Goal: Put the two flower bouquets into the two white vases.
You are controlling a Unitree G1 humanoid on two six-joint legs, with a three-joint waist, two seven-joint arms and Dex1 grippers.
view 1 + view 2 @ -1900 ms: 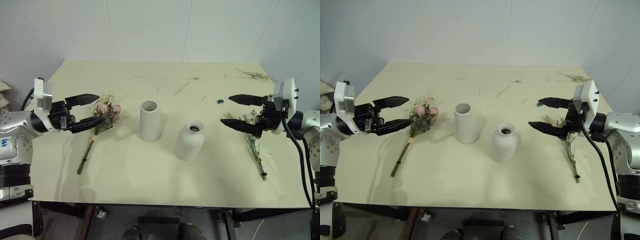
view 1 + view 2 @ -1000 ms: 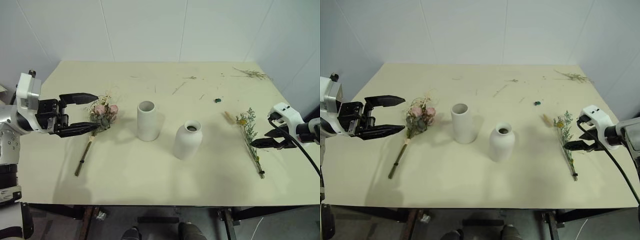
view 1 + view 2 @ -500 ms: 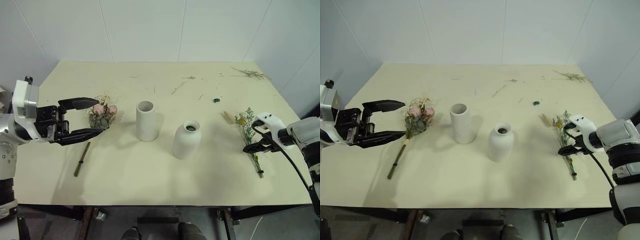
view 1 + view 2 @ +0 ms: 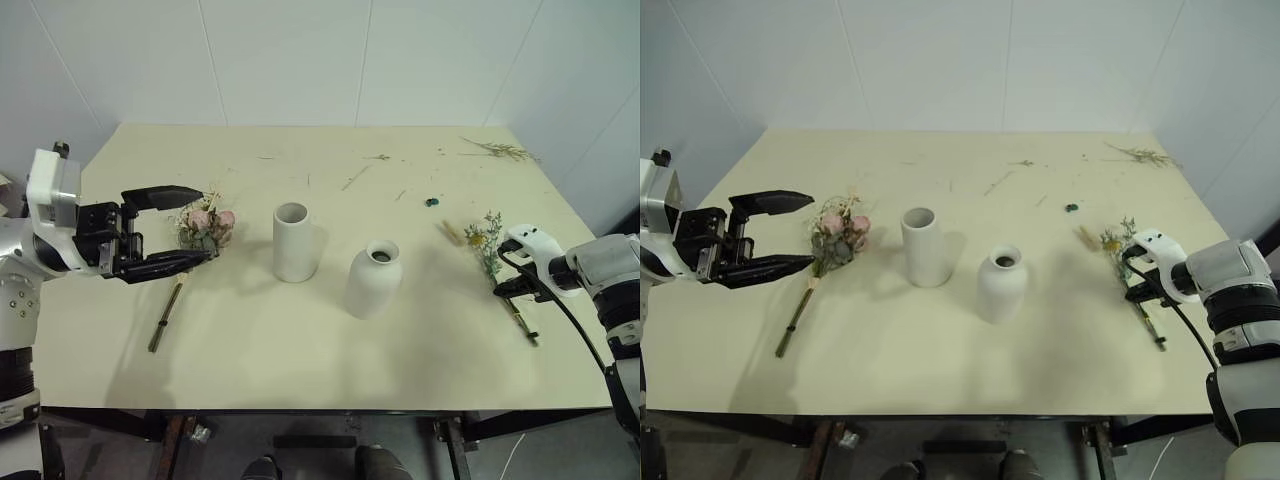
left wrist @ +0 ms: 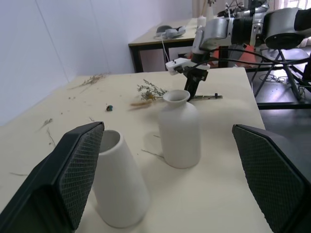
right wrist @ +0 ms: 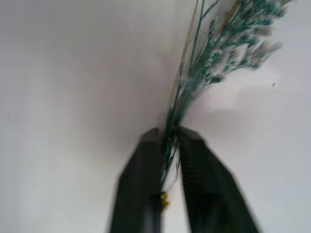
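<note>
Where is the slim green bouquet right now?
In the head views the slim green bouquet lies on the table's right side, right of the bottle-shaped vase, its stems pinched in the shut right gripper.

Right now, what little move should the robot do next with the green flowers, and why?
Probably lift them a little off the table. The right gripper is shut on the stems of the slim green bouquet, which still lies on the table. Both white vases stand upright and empty, so raising the bouquet first lets it swing over to one.
</note>
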